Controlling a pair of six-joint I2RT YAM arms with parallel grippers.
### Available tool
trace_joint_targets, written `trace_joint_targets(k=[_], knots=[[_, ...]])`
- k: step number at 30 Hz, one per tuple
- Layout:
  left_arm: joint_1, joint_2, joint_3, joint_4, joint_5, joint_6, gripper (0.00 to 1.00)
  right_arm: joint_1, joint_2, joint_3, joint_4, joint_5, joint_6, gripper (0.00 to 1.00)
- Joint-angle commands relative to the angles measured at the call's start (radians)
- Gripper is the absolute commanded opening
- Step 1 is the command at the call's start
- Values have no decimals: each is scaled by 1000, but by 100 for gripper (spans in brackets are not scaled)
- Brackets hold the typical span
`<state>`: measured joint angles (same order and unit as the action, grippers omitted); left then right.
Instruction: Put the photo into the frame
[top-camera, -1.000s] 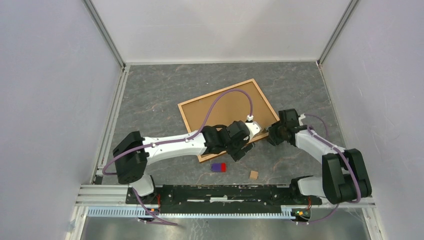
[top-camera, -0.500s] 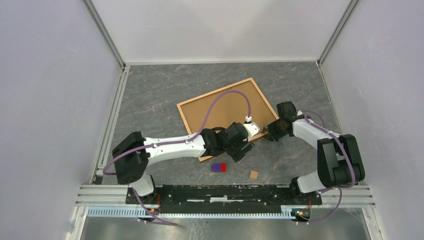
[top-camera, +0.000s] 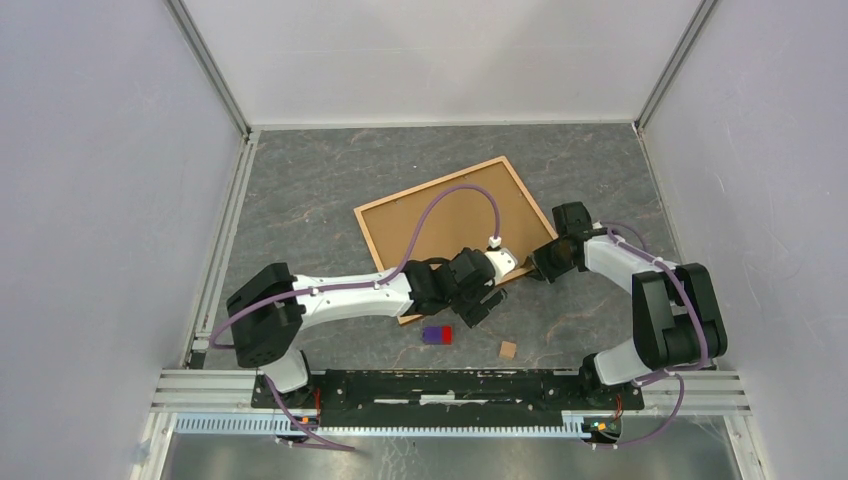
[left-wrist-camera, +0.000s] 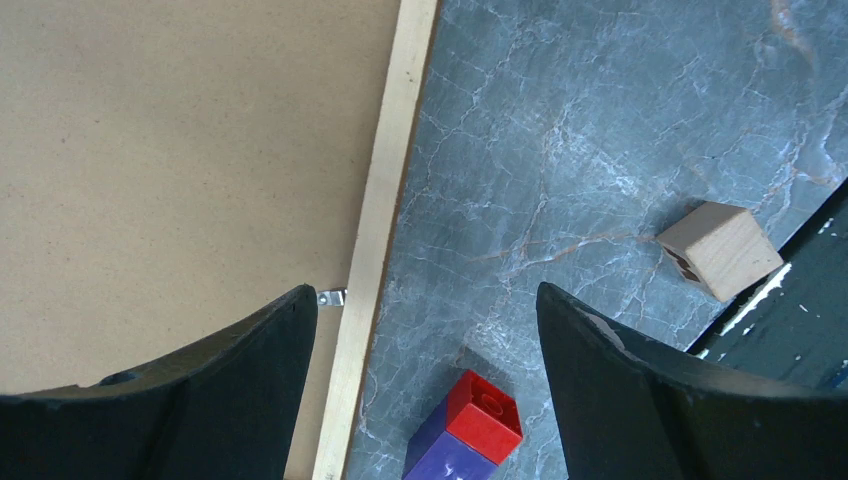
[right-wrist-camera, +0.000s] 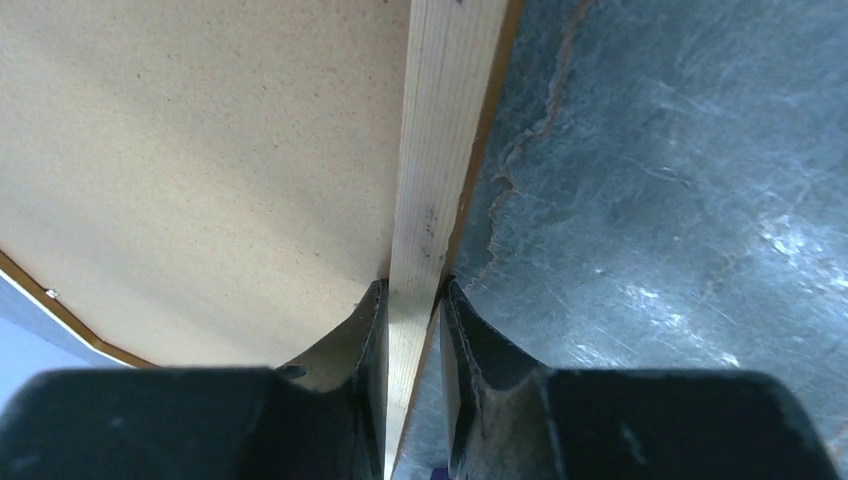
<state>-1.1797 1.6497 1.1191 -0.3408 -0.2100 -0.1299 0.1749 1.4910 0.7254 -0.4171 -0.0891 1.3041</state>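
Right gripper (right-wrist-camera: 412, 288) pinches the thin wood edge of the frame (right-wrist-camera: 440, 120), with one finger on each side, closed tight on it. Left gripper (left-wrist-camera: 425, 310) is wide open and holds nothing. It hangs over the frame's near edge. The frame lies slanted in the middle of the grey table (top-camera: 300, 200), with a brown board (left-wrist-camera: 180, 150) filling it. A red and purple block (left-wrist-camera: 465, 432) and a small wooden cube (left-wrist-camera: 720, 250) sit near it.

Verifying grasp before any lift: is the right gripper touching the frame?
Touching. In the right wrist view, the right gripper has its fingers pressed against both sides of the frame moulding, with no gap visible.
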Motion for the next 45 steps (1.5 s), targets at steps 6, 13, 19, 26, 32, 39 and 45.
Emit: trace_joint_targets(k=[6,13,19,26,32,39,45], knots=[[-4,43,42,18,-100,12,88,4,-84,48,-64,-48,5,0],[-45,77,83,-32,-202,55,89,4,-145,23,-2,-116,56,0],[-93,155,143,-73,-390,115,88,4,-220,5,-6,-105,92,0],[-110,344,289,-165,-679,176,83,4,-301,-27,-5,-68,136,0],[-109,338,245,-60,-835,247,52,3,-319,-35,-13,-65,144,0],[-100,288,236,11,-872,327,29,4,-383,-59,-23,-82,155,0],[-89,224,239,-24,-921,346,3,-2,-509,-9,-42,78,22,40]])
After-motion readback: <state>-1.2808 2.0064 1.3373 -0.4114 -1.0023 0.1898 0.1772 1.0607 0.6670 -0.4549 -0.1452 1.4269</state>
